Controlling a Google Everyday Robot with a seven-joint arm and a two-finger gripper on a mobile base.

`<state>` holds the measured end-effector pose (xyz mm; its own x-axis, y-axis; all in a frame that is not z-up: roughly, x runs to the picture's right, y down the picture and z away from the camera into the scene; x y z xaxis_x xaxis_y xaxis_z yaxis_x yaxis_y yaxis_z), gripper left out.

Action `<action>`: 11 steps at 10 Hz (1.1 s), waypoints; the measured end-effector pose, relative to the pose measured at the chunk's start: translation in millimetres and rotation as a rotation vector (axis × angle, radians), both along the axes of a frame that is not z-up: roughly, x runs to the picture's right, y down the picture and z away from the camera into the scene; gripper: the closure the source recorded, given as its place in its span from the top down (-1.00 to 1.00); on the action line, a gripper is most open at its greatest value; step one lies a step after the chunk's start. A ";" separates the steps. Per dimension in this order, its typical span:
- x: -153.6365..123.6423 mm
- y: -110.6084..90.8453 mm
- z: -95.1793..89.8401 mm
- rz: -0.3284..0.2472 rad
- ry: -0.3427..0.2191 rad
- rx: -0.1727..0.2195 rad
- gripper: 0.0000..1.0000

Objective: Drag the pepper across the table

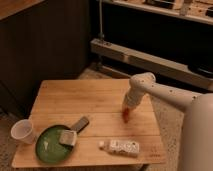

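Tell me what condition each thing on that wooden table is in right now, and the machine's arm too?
tool: lowered at the pepper, right part of the table
pepper: held in the tip of the tool
table: level, carrying everything
white bottle: lying on its side near the front edge
cup: upright at the left edge
green plate: flat, a pale block on it
dark flat object: resting against the plate's rim
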<state>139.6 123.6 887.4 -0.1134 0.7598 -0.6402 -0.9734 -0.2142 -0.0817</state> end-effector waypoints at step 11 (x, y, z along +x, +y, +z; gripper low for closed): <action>43.2 16.9 -3.0 0.077 0.058 -0.011 -1.00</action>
